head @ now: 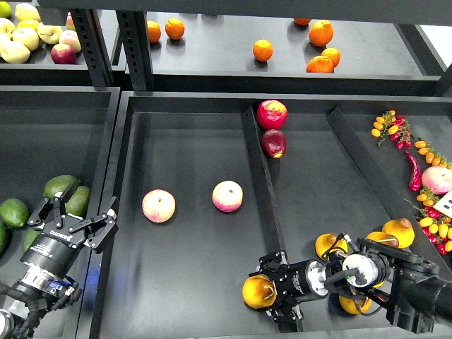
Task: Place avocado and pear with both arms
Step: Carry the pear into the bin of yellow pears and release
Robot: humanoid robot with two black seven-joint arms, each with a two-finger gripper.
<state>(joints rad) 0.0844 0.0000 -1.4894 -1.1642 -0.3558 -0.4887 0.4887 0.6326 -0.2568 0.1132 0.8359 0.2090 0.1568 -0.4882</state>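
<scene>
A golden yellow-orange pear [253, 292] with a dark blotch lies at the front of the middle tray, beside the divider. My right gripper [271, 288] reaches in from the right over the divider. It is open, with one finger above and one below the pear's right side. Two dark green avocados [63, 186] lie together in the left bin. My left gripper [78, 214] is open and empty, just in front of and to the right of them, over the bin's right wall.
Two pink-and-cream peaches [158, 205] lie in the middle tray [191, 141]. Red apples [272, 114] sit by the divider [263, 191]. More yellow pears [329, 246] lie under my right arm. Lighter avocados [13, 212] sit at far left; oranges [263, 50] are on the shelf.
</scene>
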